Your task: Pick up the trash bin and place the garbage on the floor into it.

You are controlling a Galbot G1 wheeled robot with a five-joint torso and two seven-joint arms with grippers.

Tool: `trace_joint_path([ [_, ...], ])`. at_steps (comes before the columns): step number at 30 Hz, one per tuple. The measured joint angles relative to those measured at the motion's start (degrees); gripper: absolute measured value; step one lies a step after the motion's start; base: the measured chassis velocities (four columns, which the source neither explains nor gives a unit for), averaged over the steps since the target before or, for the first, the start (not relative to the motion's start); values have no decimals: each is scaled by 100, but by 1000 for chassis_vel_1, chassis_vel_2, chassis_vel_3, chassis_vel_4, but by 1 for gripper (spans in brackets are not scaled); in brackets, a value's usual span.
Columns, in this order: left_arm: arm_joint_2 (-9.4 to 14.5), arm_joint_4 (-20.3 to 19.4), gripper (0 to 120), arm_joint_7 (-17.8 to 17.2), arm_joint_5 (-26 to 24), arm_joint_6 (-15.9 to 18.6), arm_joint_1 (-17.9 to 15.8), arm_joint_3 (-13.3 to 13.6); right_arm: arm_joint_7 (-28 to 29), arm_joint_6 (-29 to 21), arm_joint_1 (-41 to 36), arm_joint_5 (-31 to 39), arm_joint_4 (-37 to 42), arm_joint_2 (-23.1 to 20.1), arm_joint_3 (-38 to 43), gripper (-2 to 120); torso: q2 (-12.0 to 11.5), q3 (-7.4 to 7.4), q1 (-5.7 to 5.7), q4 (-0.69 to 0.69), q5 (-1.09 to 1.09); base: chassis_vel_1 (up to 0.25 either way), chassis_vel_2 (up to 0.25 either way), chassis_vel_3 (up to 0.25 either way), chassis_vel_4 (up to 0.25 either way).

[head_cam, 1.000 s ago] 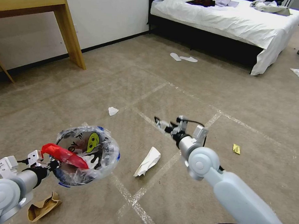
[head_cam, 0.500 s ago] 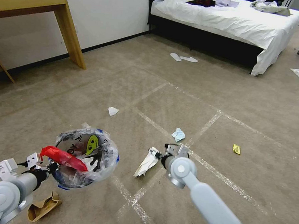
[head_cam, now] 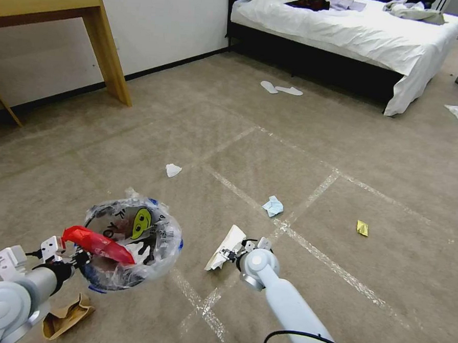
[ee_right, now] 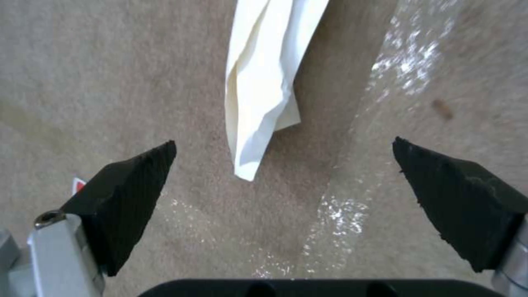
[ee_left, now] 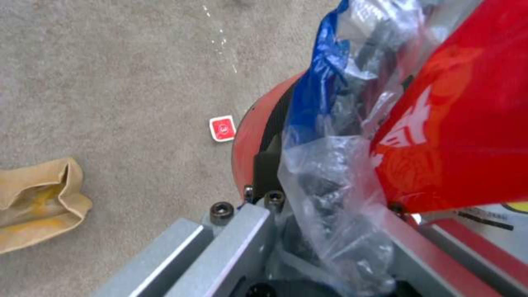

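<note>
low down, the right gripper [ee_right: 283, 161] hangs spread wide over the white paper [ee_right: 264, 82]; the left gripper [head_cam: 63, 250] clamps the bin [head_cam: 130, 243] rim.

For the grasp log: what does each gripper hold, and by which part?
Left gripper holds the trash bin by its near rim; right gripper is open, holding nothing.

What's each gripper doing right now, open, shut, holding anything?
Left gripper: shut on the trash bin, held above the floor.
Right gripper: open, empty, low over the folded white paper.
</note>
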Motion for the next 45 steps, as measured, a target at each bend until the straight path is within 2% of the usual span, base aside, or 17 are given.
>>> trace_joint_path([
  [7, 2, -63, 0, 3, 5, 0, 87, -22, -416, 87, 243, -488, -1015, 585, 232, 100, 0, 0, 0, 2, 1, 0, 0, 0, 0],
  [13, 19, -100, 0, 4, 5, 0, 123, -23, -822, 219, 360, -923, -1558, 807, 366, 100, 0, 0, 0, 0, 1, 0, 0, 0, 0],
  [17, 34, -133, 0, 4, 2, 0, 143, -28, -990, 301, 429, -1108, -1787, 833, 406, 100, 0, 0, 0, 1, 1, 0, 0, 0, 0],
  [24, 54, -212, 0, 4, -24, 0, 212, -77, -1624, 563, 725, -1539, -2471, 828, 572, 100, 0, 0, 0, 0, 1, 0, 0, 0, 0],
  [37, 9, -299, 0, 6, -23, 0, 229, -77, -2032, 627, 869, -1749, -2870, 818, 631, 100, 0, 0, 0, 0, 1, 0, 0, 0, 0],
  [45, -45, -402, 0, 13, -24, -3, 293, -82, -2544, 762, 907, -1821, -3012, 814, 570, 99, 0, 0, 0, 0, 1, 0, 0, 0, 0],
])
